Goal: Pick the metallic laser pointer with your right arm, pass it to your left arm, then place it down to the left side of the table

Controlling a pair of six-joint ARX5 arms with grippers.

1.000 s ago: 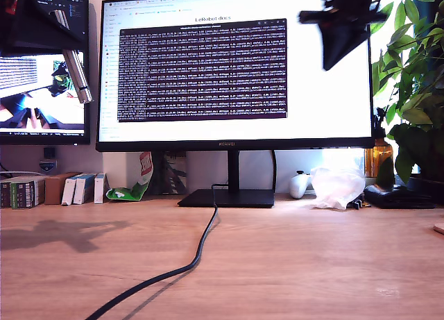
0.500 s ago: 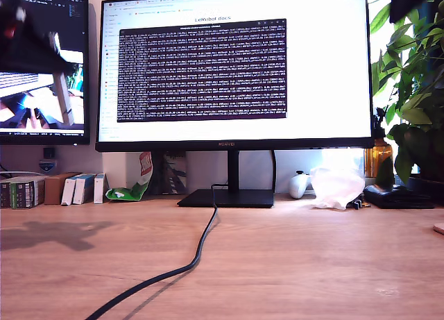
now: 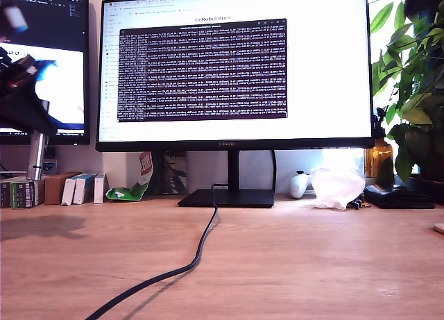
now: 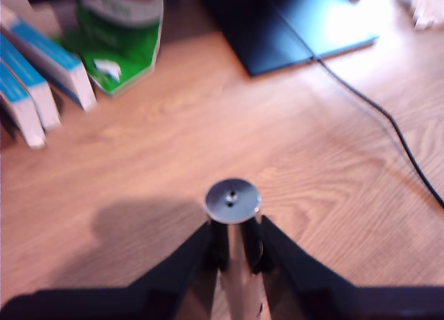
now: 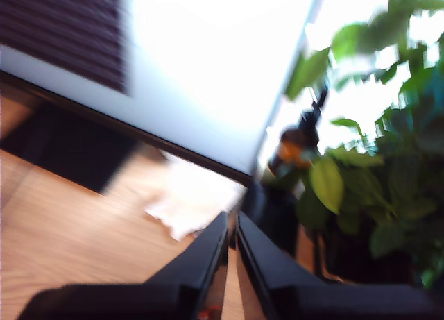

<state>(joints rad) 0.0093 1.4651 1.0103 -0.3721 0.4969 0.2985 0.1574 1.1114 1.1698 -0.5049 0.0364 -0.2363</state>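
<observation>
Wood-grain table point(image 3: 312, 264) stretches under a large monitor point(image 3: 236, 66) showing a dark terminal window, with a second screen point(image 3: 45, 56) at the exterior view's left and a leafy plant point(image 3: 413, 77) at its right. A black cable point(image 3: 194, 257) runs from the monitor's stand across the table toward the camera. My first gripper point(image 4: 234, 245) hangs at the exterior view's left, blurred and dark in front of the second screen, and its two fingers are clamped on the metallic laser pointer point(image 4: 233, 202). In the first wrist view the pointer stands between the fingers with its round flat end facing the camera, well above the wood; in the exterior view its silver shaft point(image 3: 35, 157) hangs nearly upright below the gripper, in front of the small boxes point(image 3: 80, 188) lined along the wall. A green and white packet point(image 4: 121, 39) lies just beside those boxes. My second gripper point(image 5: 230, 240) does not show in the exterior view; in its own blurred wrist view its fingers stand nearly together with only a thin gap and nothing between them, aimed toward a crumpled white bag point(image 5: 191, 202) and the plant's pot.
</observation>
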